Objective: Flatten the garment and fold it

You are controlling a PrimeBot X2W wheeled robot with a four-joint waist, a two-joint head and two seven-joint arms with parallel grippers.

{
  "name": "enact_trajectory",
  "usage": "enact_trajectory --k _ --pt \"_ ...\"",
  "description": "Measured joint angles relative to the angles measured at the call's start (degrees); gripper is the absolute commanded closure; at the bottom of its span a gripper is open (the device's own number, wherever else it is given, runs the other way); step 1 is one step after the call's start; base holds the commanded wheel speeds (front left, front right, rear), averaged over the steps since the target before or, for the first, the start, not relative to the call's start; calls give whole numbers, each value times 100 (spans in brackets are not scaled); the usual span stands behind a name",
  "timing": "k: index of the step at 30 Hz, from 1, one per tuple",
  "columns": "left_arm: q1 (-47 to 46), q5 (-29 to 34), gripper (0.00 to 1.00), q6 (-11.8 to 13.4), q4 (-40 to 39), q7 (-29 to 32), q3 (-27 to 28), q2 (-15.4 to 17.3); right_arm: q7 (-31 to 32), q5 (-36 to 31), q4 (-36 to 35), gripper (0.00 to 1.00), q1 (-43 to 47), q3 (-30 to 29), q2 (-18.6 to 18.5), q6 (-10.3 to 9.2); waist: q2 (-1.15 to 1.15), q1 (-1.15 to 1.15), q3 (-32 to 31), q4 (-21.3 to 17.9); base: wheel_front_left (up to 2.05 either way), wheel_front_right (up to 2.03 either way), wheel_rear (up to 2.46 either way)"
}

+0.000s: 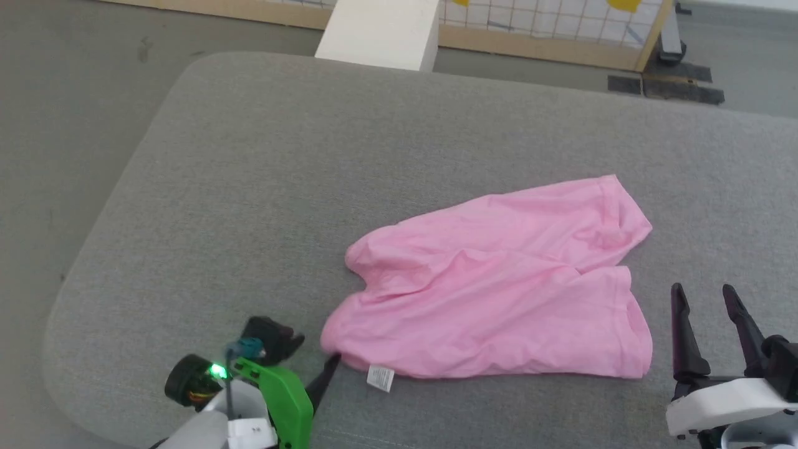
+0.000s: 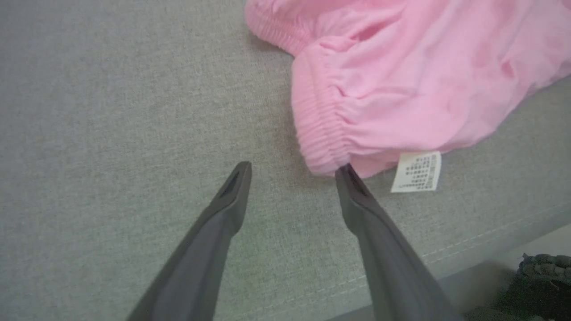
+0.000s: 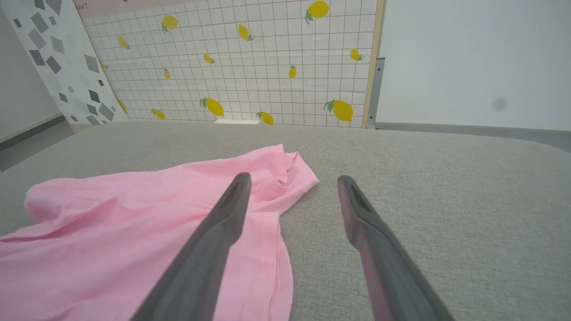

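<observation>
The garment [image 1: 499, 293] is light pink and lies loosely spread, with wrinkles, on the grey padded surface [image 1: 262, 187]. Its two leg ends point right and its gathered elastic band [image 2: 319, 129] is at the left. A small white label [image 1: 380, 377] hangs from the band's near corner and also shows as the label [image 2: 417, 171]. My left gripper [image 1: 318, 358] is open beside that corner. In the left wrist view the left gripper [image 2: 294, 171] has one fingertip [image 2: 348, 176] above the band's corner, with nothing between the jaws. My right gripper [image 1: 707, 305] stands open just right of the leg hems, off the cloth. The right gripper [image 3: 294, 180] looks across the garment [image 3: 134, 232].
A white block [image 1: 380, 31] stands past the surface's far edge. Behind it is a lemon-patterned grid panel in a wooden frame [image 1: 548, 50]. Grey floor [image 1: 62, 125] lies to the left. The surface's stitched near edge [image 2: 468, 249] runs close to my left gripper.
</observation>
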Motion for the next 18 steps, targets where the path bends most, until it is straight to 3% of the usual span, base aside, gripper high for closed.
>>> enact_trajectory --k 7,11,18 --pt "32 -118 0 355 -544 -777 494 -34 210 46 -325 0 109 13 -89 0 0 0 -178 222 0 0 0" --pt "76 12 0 695 -798 -1623 847 -56 500 87 -593 0 130 120 -224 0 0 0 -229 392 0 0 0" --pt "115 969 0 960 -1273 -2047 1194 -294 1855 365 -855 0 -19 564 -877 0 0 0 -50 626 0 0 0"
